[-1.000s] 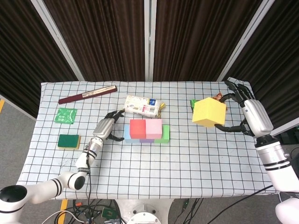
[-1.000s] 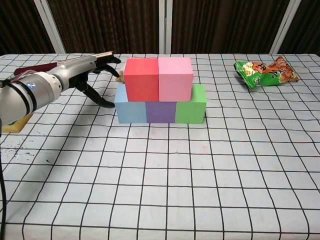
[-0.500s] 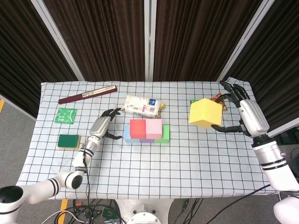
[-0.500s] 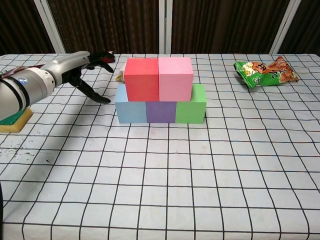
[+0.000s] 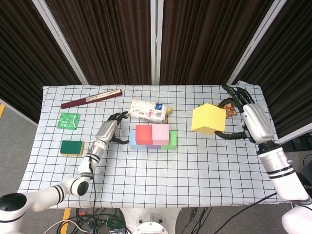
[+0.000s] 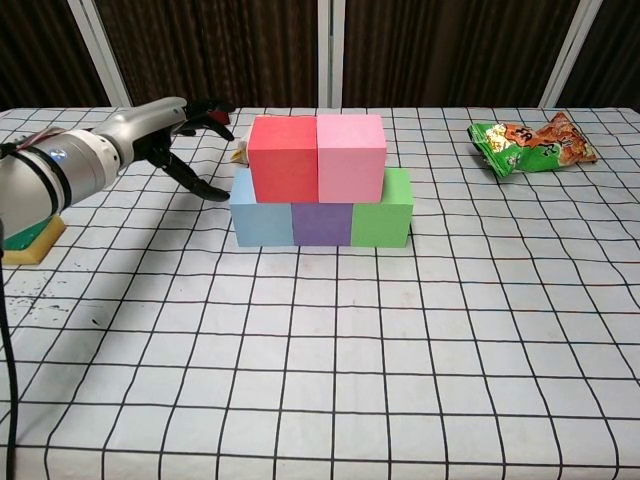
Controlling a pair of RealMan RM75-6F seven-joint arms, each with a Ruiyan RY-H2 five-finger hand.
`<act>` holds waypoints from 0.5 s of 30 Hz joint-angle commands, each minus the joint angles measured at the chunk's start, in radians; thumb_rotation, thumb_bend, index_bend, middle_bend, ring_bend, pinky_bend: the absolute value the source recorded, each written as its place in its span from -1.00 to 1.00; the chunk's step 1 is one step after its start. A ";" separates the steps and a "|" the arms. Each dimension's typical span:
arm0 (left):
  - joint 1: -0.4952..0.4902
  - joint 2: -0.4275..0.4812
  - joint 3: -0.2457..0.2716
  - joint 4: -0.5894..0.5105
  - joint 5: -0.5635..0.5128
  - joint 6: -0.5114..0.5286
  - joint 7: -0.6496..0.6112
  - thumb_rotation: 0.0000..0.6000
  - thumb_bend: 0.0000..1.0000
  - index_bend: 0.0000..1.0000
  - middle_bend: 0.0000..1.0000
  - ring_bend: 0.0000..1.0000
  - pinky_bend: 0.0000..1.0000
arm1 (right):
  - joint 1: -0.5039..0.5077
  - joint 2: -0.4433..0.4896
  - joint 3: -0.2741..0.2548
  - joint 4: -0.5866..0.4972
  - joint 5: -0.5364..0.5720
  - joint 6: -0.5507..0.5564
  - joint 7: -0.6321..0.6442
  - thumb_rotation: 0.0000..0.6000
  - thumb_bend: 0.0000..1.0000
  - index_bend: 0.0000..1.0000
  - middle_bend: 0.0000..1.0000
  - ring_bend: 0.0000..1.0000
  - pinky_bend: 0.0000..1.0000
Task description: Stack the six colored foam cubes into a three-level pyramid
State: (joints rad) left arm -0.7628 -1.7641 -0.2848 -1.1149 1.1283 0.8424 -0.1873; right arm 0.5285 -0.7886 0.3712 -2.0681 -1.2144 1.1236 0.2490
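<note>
A two-level stack stands mid-table: a red cube (image 5: 143,133) (image 6: 282,155) and a pink cube (image 5: 160,133) (image 6: 350,155) on top of a light blue cube (image 6: 260,218), a purple cube (image 6: 321,222) and a green cube (image 5: 172,140) (image 6: 383,206). My right hand (image 5: 246,119) holds the yellow cube (image 5: 208,118) in the air, right of the stack; the chest view does not show it. My left hand (image 5: 110,130) (image 6: 172,135) hovers open just left of the stack, fingers spread, close to the light blue cube.
A white snack packet (image 5: 148,110) lies behind the stack. A green chip bag (image 6: 532,142) sits at the back right. A dark red stick (image 5: 91,98), a green sachet (image 5: 68,120) and a green-and-yellow sponge (image 5: 72,147) lie on the left of the checked tablecloth (image 5: 195,170).
My right hand has carried the yellow cube leftward, toward the stack. My left hand drew back slightly, then returned close to the light blue cube.
</note>
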 commanded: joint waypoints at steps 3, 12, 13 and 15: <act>-0.003 -0.007 -0.001 0.013 -0.002 -0.004 -0.003 1.00 -1.00 -0.92 -0.70 -0.97 -0.89 | -0.002 -0.001 -0.002 0.011 0.004 -0.007 0.017 1.00 -0.63 -1.00 0.30 -0.75 -1.00; -0.018 -0.020 -0.008 0.034 -0.002 -0.016 -0.004 1.00 -1.00 -0.92 -0.69 -0.97 -0.89 | -0.002 -0.009 -0.010 0.026 -0.009 -0.015 0.031 1.00 -0.63 -1.00 0.30 -0.75 -1.00; -0.019 -0.022 -0.009 0.035 -0.003 -0.017 -0.005 1.00 -1.00 -0.92 -0.70 -0.97 -0.89 | -0.003 -0.009 -0.010 0.027 -0.010 -0.015 0.032 1.00 -0.63 -1.00 0.30 -0.75 -1.00; -0.021 -0.025 -0.009 0.036 -0.003 -0.020 -0.005 1.00 -1.00 -0.92 -0.70 -0.97 -0.89 | -0.005 -0.009 -0.011 0.027 -0.012 -0.014 0.035 1.00 -0.63 -1.00 0.30 -0.75 -1.00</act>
State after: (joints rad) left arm -0.7833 -1.7892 -0.2939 -1.0791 1.1250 0.8231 -0.1921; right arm 0.5244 -0.7977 0.3605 -2.0408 -1.2264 1.1093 0.2834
